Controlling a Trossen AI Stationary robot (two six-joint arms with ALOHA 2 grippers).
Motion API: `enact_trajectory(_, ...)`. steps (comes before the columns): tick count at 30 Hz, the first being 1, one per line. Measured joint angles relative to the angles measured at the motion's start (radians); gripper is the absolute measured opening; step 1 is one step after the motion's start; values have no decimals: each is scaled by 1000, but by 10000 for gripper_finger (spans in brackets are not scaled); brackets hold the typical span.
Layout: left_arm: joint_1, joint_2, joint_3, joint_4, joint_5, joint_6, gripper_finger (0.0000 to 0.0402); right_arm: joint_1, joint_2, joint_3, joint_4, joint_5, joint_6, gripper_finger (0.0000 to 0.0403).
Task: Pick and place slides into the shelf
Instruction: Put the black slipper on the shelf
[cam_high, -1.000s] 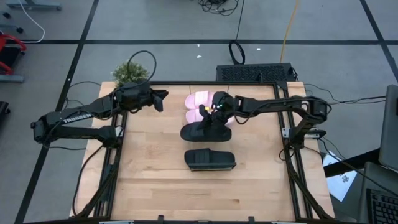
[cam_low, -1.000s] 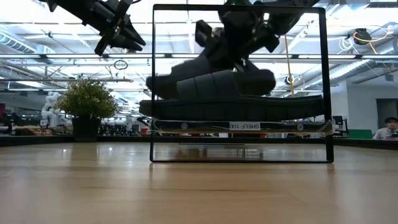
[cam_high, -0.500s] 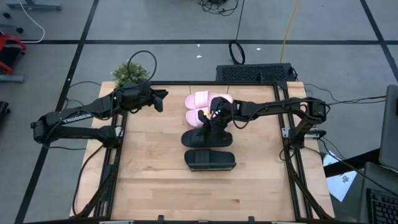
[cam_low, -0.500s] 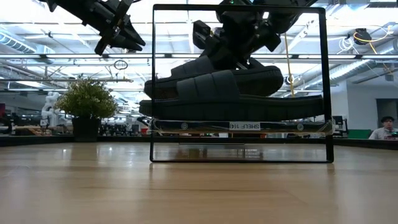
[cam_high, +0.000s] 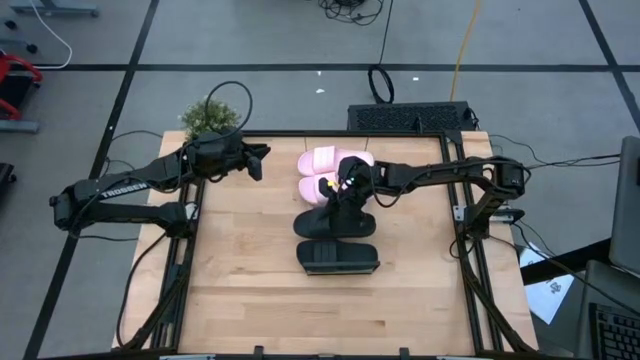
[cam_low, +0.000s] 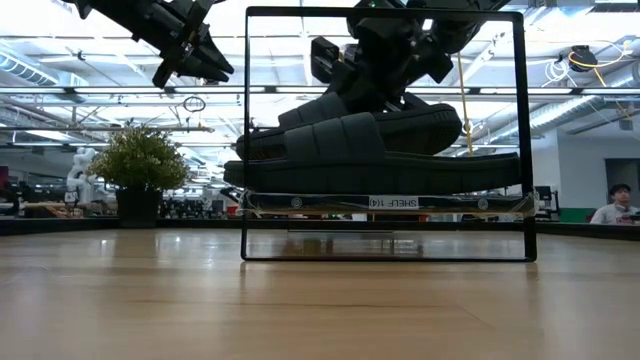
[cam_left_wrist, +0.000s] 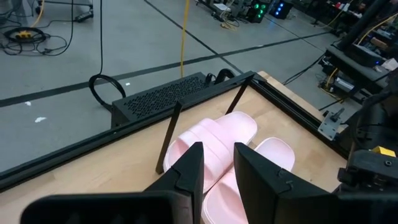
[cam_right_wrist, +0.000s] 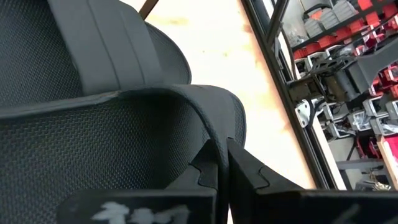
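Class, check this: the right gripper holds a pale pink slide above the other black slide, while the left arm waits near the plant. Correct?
Not quite. The high view shows the right gripper shut on a black slide, not a pink one. The rest stands: the other black slide lies below and the left gripper waits near the plant.

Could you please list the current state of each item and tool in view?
Right tool: shut on a black slide, held just above the shelf.
Left tool: raised at the table's far left, holding nothing.
Second black slide: lying flat on the shelf.
Two pink slides: side by side, at the shelf's far end.
Potted plant: upright at the table's corner.
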Motion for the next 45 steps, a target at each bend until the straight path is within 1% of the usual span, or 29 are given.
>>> enact_trajectory(11,0,0,0,0,0,7,83,-33,6,0,4,-6,0,0)
enact_trajectory(14,0,0,0,0,0,12,83,-38,23,0,2,-61,17,0)
enact_trajectory(16,0,0,0,0,-1,20,83,-37,36,0,9,-70,16,0)
enact_trajectory(20,0,0,0,0,-3,24,83,-38,55,0,16,-45,1,0)
enact_trajectory(35,0,0,0,0,-43,68,83,-72,56,-1,17,-50,-8,0)
enact_trajectory(45,2,0,0,0,-45,79,83,-71,103,1,54,-53,-20,0)
